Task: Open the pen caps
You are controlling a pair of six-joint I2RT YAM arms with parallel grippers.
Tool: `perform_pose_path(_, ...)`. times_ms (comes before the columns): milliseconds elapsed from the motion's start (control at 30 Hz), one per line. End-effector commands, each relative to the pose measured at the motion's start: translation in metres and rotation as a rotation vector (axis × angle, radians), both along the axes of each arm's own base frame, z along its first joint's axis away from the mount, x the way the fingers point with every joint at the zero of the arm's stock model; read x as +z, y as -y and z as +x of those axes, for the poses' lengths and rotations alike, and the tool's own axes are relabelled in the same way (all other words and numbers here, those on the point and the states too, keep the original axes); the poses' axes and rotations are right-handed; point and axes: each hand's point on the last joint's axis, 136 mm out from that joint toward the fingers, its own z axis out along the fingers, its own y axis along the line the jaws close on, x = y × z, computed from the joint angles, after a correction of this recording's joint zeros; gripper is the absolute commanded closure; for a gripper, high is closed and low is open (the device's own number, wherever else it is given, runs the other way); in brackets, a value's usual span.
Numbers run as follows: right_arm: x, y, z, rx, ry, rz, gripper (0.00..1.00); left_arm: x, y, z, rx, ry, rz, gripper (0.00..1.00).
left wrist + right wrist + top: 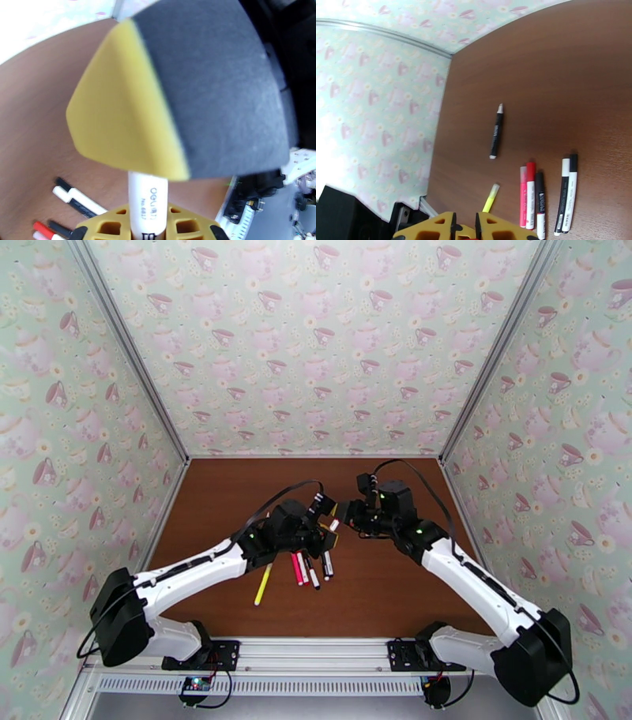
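My left gripper (322, 530) (148, 215) is shut on the white barrel of a pen (147, 201) that points up toward the right gripper (344, 518). In the left wrist view, one big yellow-and-black right finger (177, 87) covers the pen's far end and hides its cap. In the right wrist view the right gripper (466, 225) has its fingers nearly together, with a red speck low between them. On the table lie a yellow pen (263, 584) (490, 197), pink (523, 197) and red (530, 193) pens, several black-and-white pens (563, 195) and a black pen (496, 132) lying apart.
The brown table (237, 500) is walled on three sides by teacup-patterned panels (316, 343). The loose pens lie in a cluster just under and in front of the left gripper. Both arms meet over the table's middle, with bare wood beyond and to either side.
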Motion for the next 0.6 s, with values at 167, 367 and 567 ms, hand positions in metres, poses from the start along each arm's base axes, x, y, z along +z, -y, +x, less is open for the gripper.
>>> perform_pose_path(167,0.041,0.048,0.036,-0.128,0.254,0.009,1.00,-0.022,0.008,-0.053,-0.231,-0.227,0.074,0.97)
perform_pose_path(367,0.026,0.080,0.046,-0.282,0.176,-0.119,1.00,-0.037,0.001,-0.033,-0.080,-0.094,0.218,0.99)
perform_pose_path(567,0.009,0.079,0.040,-0.206,0.182,-0.219,0.99,-0.013,0.005,-0.019,-0.001,-0.088,0.058,0.97)
